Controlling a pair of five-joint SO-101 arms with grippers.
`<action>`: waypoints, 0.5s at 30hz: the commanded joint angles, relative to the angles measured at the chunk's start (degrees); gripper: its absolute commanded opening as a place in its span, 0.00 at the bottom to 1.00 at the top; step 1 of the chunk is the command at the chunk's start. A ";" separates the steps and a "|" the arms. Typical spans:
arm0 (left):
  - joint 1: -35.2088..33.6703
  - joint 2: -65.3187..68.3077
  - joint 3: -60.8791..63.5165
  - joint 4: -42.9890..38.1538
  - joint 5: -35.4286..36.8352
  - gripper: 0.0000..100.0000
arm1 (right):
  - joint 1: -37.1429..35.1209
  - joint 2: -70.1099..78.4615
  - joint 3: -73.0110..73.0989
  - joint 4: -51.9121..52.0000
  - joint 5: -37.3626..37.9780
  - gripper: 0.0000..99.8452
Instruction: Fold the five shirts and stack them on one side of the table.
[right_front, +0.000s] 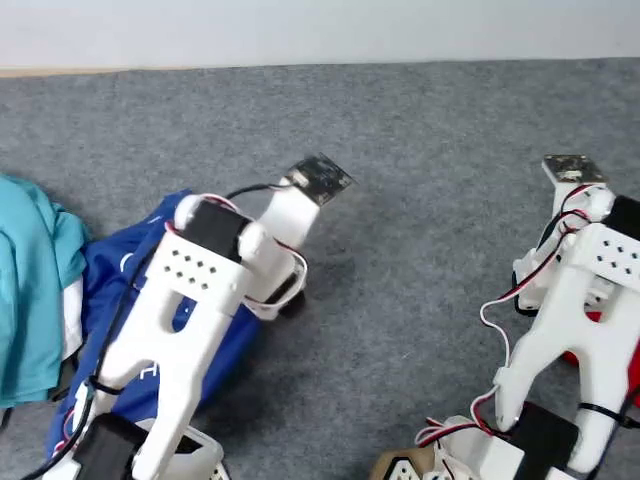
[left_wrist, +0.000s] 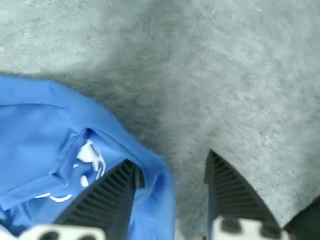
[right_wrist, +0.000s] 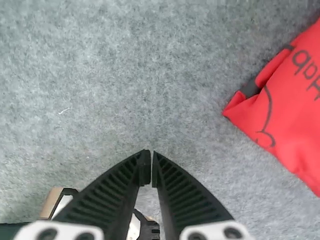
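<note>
1. The left gripper (left_wrist: 170, 161) holds its fingers apart at the edge of the blue shirt (left_wrist: 55, 135), which lies rumpled at 8 o'clock on the grey table (right_front: 420, 130).
2. A teal shirt (right_front: 30, 270) lies just beside it, at 9 o'clock.
3. The right gripper (right_wrist: 148, 156) has its fingers pressed together over bare table, with the red shirt (right_wrist: 285, 110) near it at 4 o'clock.

blue shirt (right_front: 108, 268) crumpled (white print) | teal shirt (right_front: 30, 300) beside it | red shirt (right_wrist: 285, 110) apart
</note>
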 joint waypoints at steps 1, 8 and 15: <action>-0.88 -2.81 -2.59 1.67 0.44 0.21 | 2.42 -2.59 -3.08 2.33 0.70 0.02; 0.09 -3.78 -2.59 1.67 0.26 0.17 | 4.97 -2.59 -3.34 2.33 5.89 0.02; 5.01 -12.22 -2.59 1.67 0.26 0.00 | 4.70 -2.59 -3.34 2.33 6.42 0.02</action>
